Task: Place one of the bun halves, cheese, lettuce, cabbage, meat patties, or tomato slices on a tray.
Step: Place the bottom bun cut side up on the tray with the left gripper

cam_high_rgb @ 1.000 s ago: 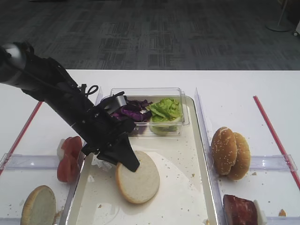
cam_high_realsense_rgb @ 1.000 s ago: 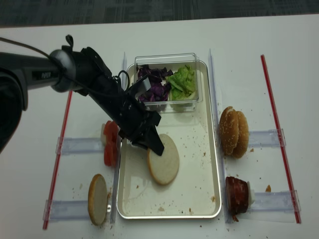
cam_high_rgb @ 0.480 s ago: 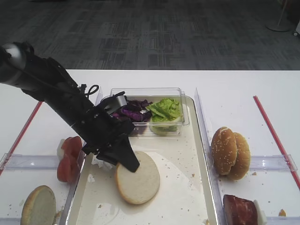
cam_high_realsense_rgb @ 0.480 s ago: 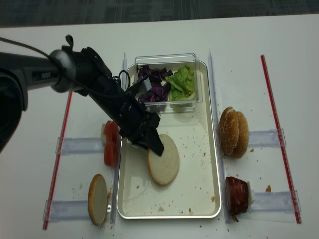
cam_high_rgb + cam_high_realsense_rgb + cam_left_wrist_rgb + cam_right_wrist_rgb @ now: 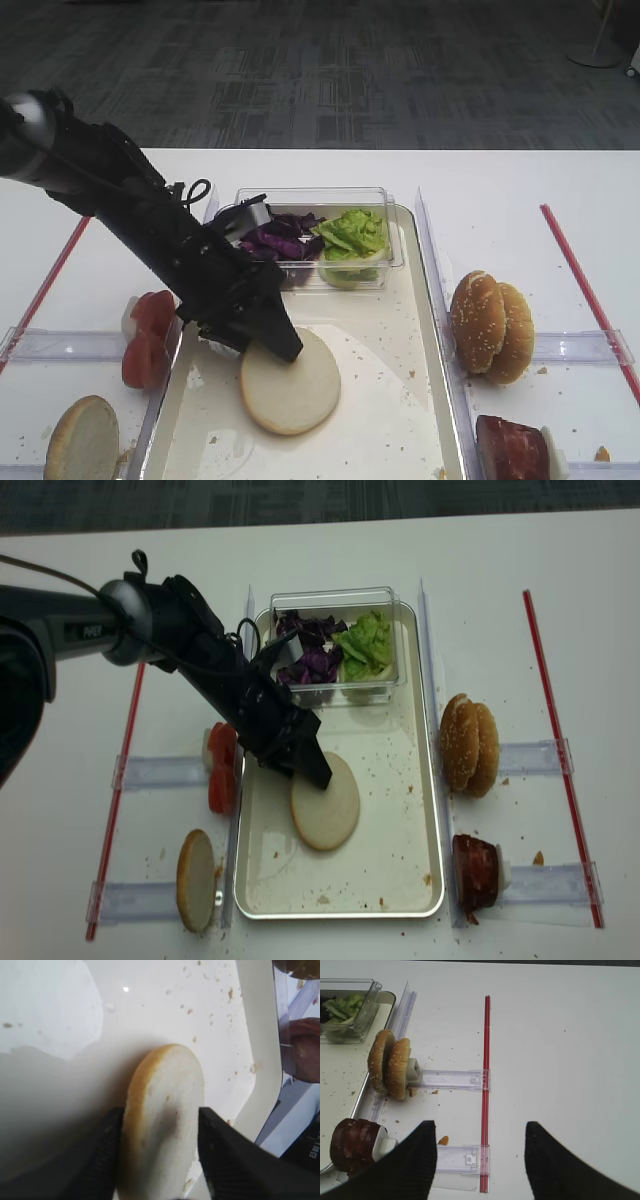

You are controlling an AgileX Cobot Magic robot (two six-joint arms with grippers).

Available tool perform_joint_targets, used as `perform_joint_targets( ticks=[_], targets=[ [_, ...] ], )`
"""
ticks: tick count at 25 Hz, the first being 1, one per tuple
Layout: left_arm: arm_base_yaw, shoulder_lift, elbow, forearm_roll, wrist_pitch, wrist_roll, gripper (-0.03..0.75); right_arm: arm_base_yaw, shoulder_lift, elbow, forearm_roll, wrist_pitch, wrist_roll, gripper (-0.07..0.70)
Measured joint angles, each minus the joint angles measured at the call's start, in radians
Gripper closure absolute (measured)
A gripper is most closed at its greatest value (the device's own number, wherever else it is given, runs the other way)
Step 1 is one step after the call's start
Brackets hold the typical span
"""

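The flat bun half (image 5: 290, 382) lies cut face up on the silver tray (image 5: 437, 340), left of its middle. My left gripper (image 5: 283, 343) sits low over the bun's far-left edge. In the left wrist view the bun half (image 5: 167, 1110) stands between the parted fingers; the right finger (image 5: 225, 1150) is at its edge, and the gripper (image 5: 161, 1110) is partly open. Lettuce (image 5: 352, 232) and cabbage (image 5: 280, 240) fill a clear tub at the tray's far end. Tomato slices (image 5: 148, 335) stand left of the tray, a meat patty (image 5: 510, 447) right. My right gripper (image 5: 480, 1125) hangs open over bare table.
Two sesame buns (image 5: 492, 325) stand on edge right of the tray, on a clear plastic holder (image 5: 452, 1079). Another bun half (image 5: 82, 438) rests at the front left. Red strips (image 5: 585, 290) run along both sides of the white table.
The left jaws have parted. The bun half, tilted up against the gripper before, has dropped flat onto the tray. The right arm shows no change.
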Motion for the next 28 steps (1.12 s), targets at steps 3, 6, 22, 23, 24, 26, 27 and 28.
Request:
perform_joint_targets(
  ticks=[3,6,22,23,24,26,27,28],
  targets=[
    [0.000,0.000,0.000,0.000,-0.008,0.022,0.345,0.000,0.000,0.000,0.000,0.000,0.000,0.205],
    [0.000,0.000,0.000,0.000,-0.016,0.027,0.280,0.000,0.000,0.000,0.000,0.000,0.002,0.205],
    [0.000,0.002,-0.096,-0.011,0.023,0.060,0.119,0.000,0.000,0.000,0.000,0.000,0.004,0.205],
    [0.000,0.002,-0.103,-0.009,0.030,0.058,0.118,0.000,0.000,0.000,0.000,0.000,0.004,0.205],
    [0.000,0.002,-0.108,-0.007,0.036,0.056,0.118,0.000,0.000,0.000,0.000,0.000,0.004,0.205],
    [0.000,0.002,-0.109,-0.001,0.037,0.054,0.118,0.000,0.000,0.000,0.000,0.000,0.004,0.205],
    [0.000,0.002,-0.109,0.003,0.037,0.052,0.118,0.000,0.000,0.000,0.000,0.000,0.004,0.205],
    [0.000,0.002,-0.109,0.009,0.040,0.052,0.118,0.000,0.000,0.000,0.000,0.000,0.004,0.205]
  ],
)
